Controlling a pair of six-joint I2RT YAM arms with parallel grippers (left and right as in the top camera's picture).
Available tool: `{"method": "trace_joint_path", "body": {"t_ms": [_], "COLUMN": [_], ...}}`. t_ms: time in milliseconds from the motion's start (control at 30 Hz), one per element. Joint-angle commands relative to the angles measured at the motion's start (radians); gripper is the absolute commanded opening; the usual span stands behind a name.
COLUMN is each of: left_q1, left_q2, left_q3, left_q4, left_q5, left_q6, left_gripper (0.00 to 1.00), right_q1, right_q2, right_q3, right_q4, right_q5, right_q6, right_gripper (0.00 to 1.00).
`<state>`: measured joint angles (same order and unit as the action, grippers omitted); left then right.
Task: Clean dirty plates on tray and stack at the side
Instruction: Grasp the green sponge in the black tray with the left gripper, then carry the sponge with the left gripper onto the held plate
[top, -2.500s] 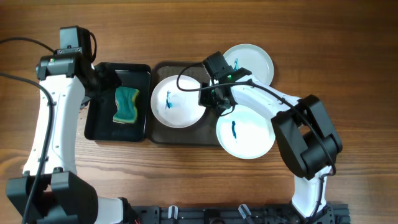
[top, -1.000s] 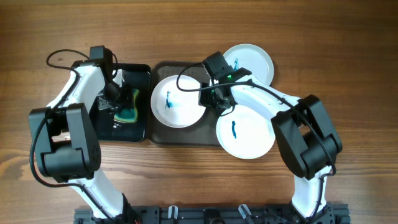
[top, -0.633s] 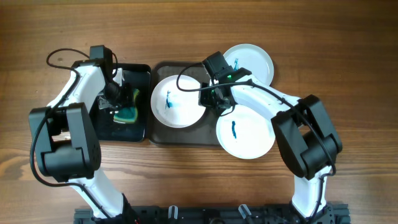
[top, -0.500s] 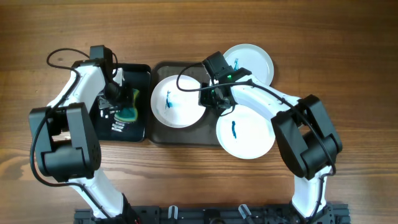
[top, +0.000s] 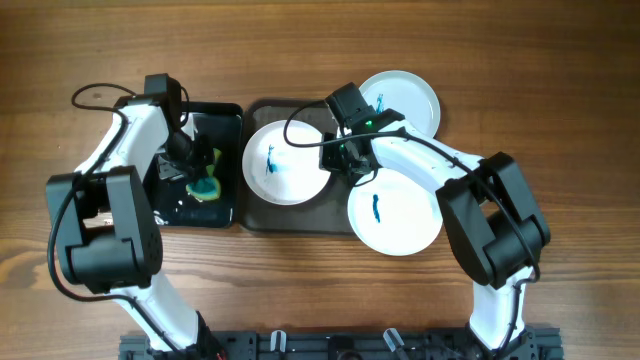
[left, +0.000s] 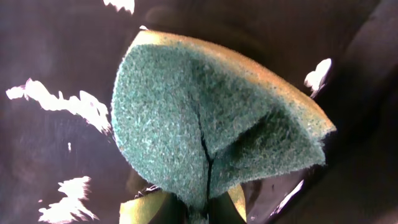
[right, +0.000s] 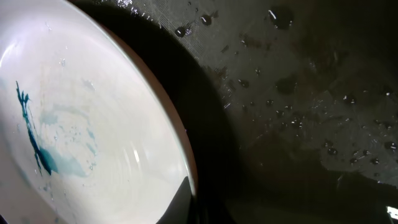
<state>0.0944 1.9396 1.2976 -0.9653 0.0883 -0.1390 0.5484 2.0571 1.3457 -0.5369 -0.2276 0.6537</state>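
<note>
Pinching the sponge (left: 211, 124) in our left gripper (top: 198, 168) for wiping, we clamp our right gripper (top: 342, 160) on a smeared plate (top: 285, 165) to steady it.

sponge (left: 211, 118) hides most of left claw (left: 189, 210) | plate (right: 93, 124) cut off left (and bottom)

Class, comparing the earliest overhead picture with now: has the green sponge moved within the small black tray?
Yes. The sponge, then flat mid-tray, is now bunched, pinched by the left gripper, nearer the black tray's lower edge in the overhead view.
</note>
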Motion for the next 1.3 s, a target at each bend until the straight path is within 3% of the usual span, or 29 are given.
{"method": "trace_joint_path", "body": {"t_ms": [0,200,633,867,1267], "left_q1": [-0.019,-0.1,-0.357,-0.368,-0.379], "left_q2": [-0.111,-0.179,-0.147,-0.05,0.06], "left_q3": [0.057,0.067,0.089,0.089,0.089], "left_q4": [-0.021,-0.023,0.05,0.059,0.153], "left_q5": [0.012,0.011,-0.023,-0.021,0.019], "left_q6": [-0.082,-0.177,-0.419,-0.427,-0.389], "left_gripper": [0.04,0.04,0.04,0.04,0.04], "right_q1": [-0.013,-0.013,-0.019,-0.109,-0.12], "right_q2": [0.03,0.03,0.03,0.03,0.031], "right_q3": [0.014,0.014,0.014,0.006,-0.012], "right_q4": [0.005,0.002,0.0,0.003,0.023], "right_q5": [-0.01,-0.013,-0.04,-0.233,-0.233], "right_q6": [-0.033,-0.043,-0.049,-0.133,-0.159], "right_gripper": [0.04,0.04,0.04,0.04,0.04]}}
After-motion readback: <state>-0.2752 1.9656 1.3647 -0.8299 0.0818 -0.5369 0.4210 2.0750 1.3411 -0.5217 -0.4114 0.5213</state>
